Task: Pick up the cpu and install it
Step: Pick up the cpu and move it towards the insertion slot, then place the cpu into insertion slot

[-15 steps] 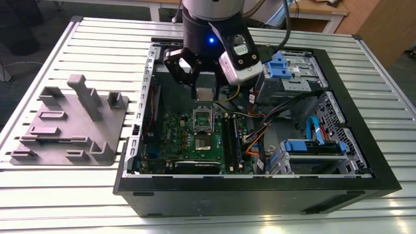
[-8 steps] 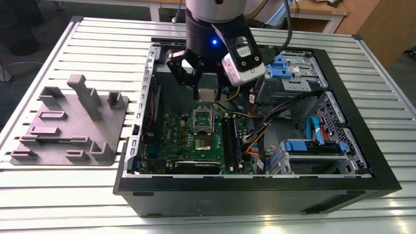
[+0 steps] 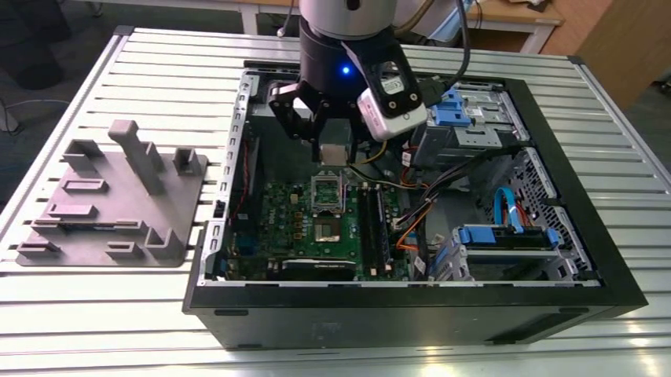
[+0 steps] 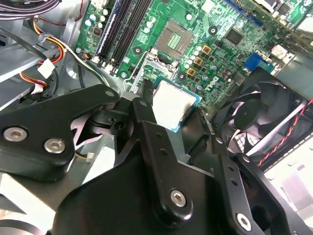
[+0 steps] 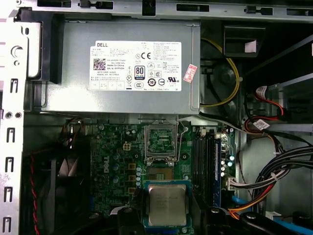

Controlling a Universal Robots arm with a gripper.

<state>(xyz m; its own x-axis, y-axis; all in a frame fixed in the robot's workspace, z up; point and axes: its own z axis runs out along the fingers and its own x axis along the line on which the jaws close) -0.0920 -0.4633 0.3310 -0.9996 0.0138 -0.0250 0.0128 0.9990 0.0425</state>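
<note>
My gripper (image 3: 333, 155), upper centre of the exterior view, points straight down into the case (image 3: 398, 314), fingers clamped on the cpu (image 5: 167, 204) by its edges. The cpu hangs above the green board (image 5: 115, 161), clear of the open socket (image 5: 161, 139). Good seating, I judge, needs it level and square.

counting one arm (image 3: 346, 31), carrying one pincer (image 3: 335, 145). i'm seeing one cpu (image 5: 167, 204), one open socket (image 5: 160, 141), one green board (image 5: 117, 161), one power supply (image 5: 127, 68) and one fan (image 4: 264, 115), all sitting inside one pc case (image 3: 419, 322). two blue drive caddies are showing: far caddy (image 3: 453, 106), near caddy (image 3: 501, 236). one grey tray (image 3: 105, 204) is lying on one slatted desk (image 3: 105, 330). not managing a clean count on memory slots or cables.
</note>
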